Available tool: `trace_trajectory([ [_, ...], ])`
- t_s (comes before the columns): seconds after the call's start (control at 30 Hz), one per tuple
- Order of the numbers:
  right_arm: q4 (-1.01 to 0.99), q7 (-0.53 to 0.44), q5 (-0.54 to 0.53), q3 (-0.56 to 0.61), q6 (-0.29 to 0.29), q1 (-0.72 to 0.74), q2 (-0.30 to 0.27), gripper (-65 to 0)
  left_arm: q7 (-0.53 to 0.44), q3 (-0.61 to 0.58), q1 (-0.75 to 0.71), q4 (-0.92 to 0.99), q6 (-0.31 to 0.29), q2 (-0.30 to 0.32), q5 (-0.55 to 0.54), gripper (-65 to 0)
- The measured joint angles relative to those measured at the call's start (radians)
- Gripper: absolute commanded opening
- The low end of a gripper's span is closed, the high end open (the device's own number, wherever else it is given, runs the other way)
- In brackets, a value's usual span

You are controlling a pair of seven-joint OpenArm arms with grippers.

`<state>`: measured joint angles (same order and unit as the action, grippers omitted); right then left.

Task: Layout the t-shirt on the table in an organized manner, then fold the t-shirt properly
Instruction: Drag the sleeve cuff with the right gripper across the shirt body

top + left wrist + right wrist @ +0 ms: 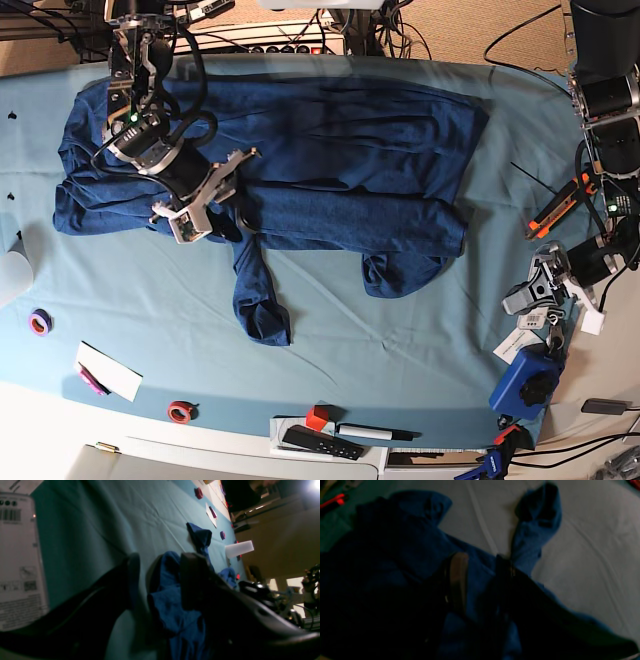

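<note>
The navy t-shirt lies spread and wrinkled across the back half of the teal table. One sleeve trails toward the front, and a folded lump sits at the lower right hem. My right gripper is well above the shirt's left-centre. In its wrist view the right gripper has its jaws apart above the shirt, with table cloth beyond. My left gripper is off the shirt at the right edge. The left gripper is open and empty, with the shirt lying beyond it.
Along the front edge lie a purple tape roll, a white card, a red tape roll, a red block and a black remote. An orange-black tool and a blue device sit near the left arm.
</note>
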<state>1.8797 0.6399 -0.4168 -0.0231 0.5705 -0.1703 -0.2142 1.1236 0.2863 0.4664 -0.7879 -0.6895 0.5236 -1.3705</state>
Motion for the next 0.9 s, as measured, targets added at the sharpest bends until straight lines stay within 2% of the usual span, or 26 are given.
trace_trajectory([
  [0.23,0.000,-0.008,0.015,0.000,-0.002,0.058,0.032,-45.7,-0.007,0.000,-0.004,0.000,0.000,0.000,0.007,-38.2],
  [0.33,0.000,-0.010,0.047,0.000,-0.031,0.078,0.046,-45.7,-0.007,0.000,-0.003,0.000,0.000,0.000,0.008,-38.2],
  [0.43,0.000,-0.015,0.123,0.000,-0.093,0.101,0.065,-45.7,-0.007,0.000,-0.003,0.000,0.000,0.000,0.008,-38.2],
  [0.63,-0.002,-0.039,0.267,-0.001,-0.235,0.162,0.068,-45.7,-0.011,0.000,-0.003,0.000,0.000,-0.018,0.008,-38.2],
  [0.8,-0.117,-0.048,0.314,-0.002,-0.276,0.220,0.071,-45.7,-0.011,0.000,-0.004,0.000,0.000,-0.078,0.008,-38.2],
  [0.9,-0.262,-0.053,0.317,-0.003,-0.275,0.278,0.093,-44.9,-0.012,0.000,-0.004,0.000,0.000,-0.112,0.008,-38.2],
])
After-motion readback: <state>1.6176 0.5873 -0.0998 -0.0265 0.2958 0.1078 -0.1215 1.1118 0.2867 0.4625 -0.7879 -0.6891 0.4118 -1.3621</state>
